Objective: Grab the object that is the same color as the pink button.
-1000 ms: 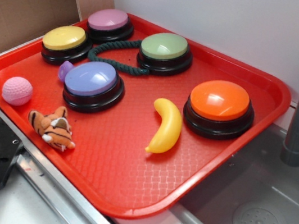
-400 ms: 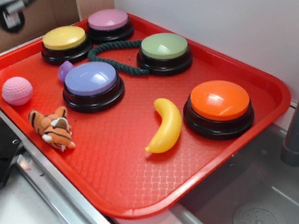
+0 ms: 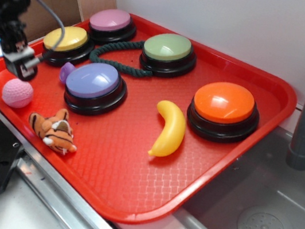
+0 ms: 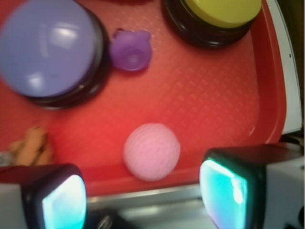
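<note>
The pink ball (image 3: pixel 17 93) is seen at the left edge of the exterior frame, resting on the red tray (image 3: pixel 131 175) close to its near-left rim, well apart from the pink button (image 3: pixel 110 20) at the upper left. The gripper (image 3: pixel 21 62) is held just above and slightly behind the ball, not touching it; in the wrist view the ball (image 4: pixel 151 151) is placed low in the frame, between the two fingers (image 4: pixel 229 188) and a little ahead of their tips, so the claw is shown spread apart and empty. As a round thing, no long axis is offered, and a short drop with a slight forward shift is judged to be what is needed. The tiger plush (image 3: pixel 54 131) lies just right of and below the ball, the purple piece (image 4: pixel 130 49) and lavender-blue button (image 3: pixel 95 82) farther up; the tray rim beside the ball is judged the likeliest obstruction.
</note>
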